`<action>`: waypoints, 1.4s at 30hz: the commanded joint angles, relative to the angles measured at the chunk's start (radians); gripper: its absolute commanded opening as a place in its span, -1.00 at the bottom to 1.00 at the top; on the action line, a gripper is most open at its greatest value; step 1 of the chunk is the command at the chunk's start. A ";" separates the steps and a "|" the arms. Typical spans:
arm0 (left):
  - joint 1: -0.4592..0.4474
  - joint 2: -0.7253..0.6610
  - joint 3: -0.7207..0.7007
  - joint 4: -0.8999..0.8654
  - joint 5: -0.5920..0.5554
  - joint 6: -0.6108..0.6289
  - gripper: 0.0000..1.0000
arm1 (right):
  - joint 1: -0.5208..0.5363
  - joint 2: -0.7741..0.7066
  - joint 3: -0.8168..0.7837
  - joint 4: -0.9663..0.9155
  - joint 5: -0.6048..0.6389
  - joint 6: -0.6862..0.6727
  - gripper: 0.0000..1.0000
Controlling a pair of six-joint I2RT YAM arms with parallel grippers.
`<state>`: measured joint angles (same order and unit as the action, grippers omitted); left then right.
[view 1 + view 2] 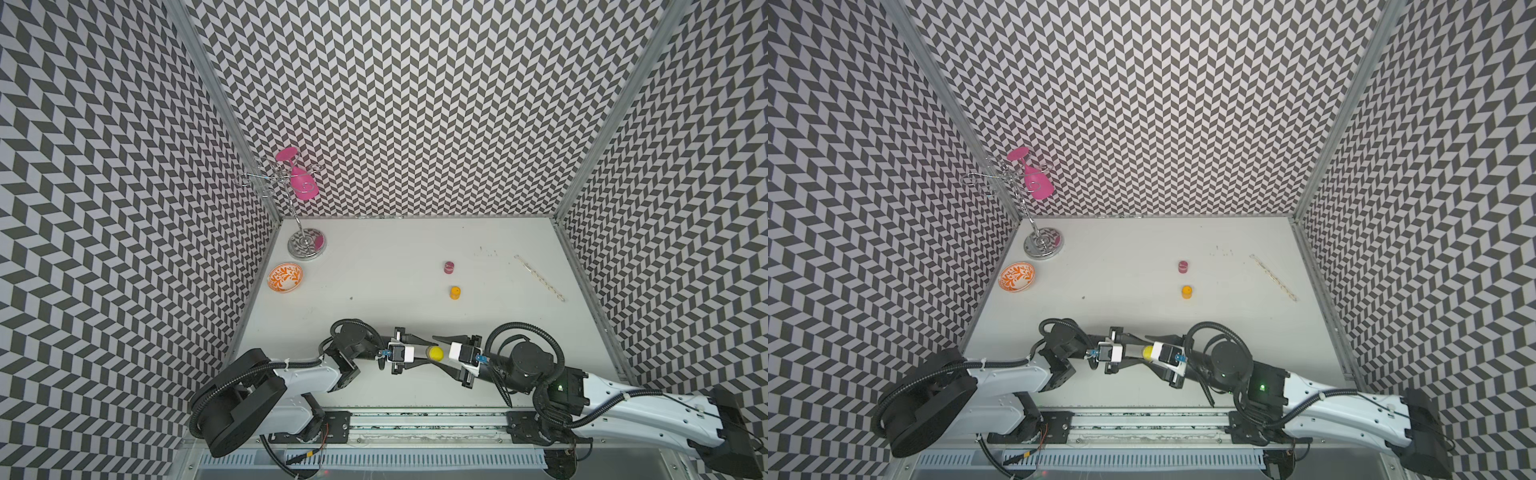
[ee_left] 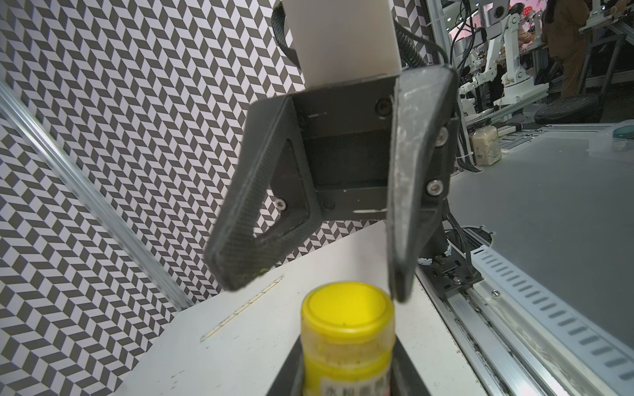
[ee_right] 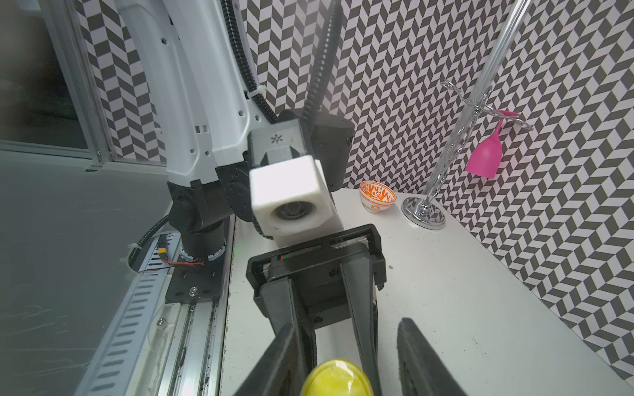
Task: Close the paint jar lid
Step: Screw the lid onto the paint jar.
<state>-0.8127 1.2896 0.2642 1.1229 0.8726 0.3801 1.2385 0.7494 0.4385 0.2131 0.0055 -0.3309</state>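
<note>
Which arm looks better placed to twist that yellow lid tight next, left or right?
Right. The left gripper is clamped on the paint jar, so it serves as the holder. The right gripper straddles the yellow lid, not yet squeezed on it, so it can probably grip and turn.

I am the right gripper (image 3: pixel 346 324). My two fingers stand on each side of the yellow paint jar (image 3: pixel 336 379), with a gap on one side. The left gripper (image 3: pixel 338 358) holds it from across. Far off: an orange bowl (image 3: pixel 377 196), a shiny stand (image 3: pixel 425 212), a pink glass (image 3: pixel 484 159).
</note>
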 commanded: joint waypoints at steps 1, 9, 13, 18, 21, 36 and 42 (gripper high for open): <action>0.004 0.005 0.029 -0.012 0.000 0.003 -0.46 | -0.005 0.035 0.020 0.027 -0.004 0.007 -0.06; 0.004 0.008 0.032 -0.017 -0.001 0.006 -0.45 | -0.008 0.037 0.022 0.029 0.009 0.017 -0.15; 0.005 0.009 0.033 -0.024 -0.002 0.009 -0.45 | -0.011 0.033 0.020 0.029 0.016 0.017 -0.23; 0.005 0.014 0.038 -0.029 -0.005 0.012 -0.45 | -0.011 0.040 0.020 0.042 0.022 0.020 -0.43; 0.004 0.014 0.038 -0.031 -0.011 0.013 -0.46 | -0.011 0.045 0.017 0.057 0.026 0.030 -0.55; -0.062 -0.044 -0.083 0.182 -0.619 0.098 -0.49 | -0.010 0.188 0.069 0.135 0.249 0.335 -1.00; -0.068 -0.068 -0.156 0.370 -0.850 0.097 -0.51 | -0.004 0.281 0.111 0.120 0.385 0.561 -1.00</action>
<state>-0.9043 1.2480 0.1261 1.2964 0.3214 0.4305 1.2289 1.0130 0.5415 0.2932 0.2554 0.0143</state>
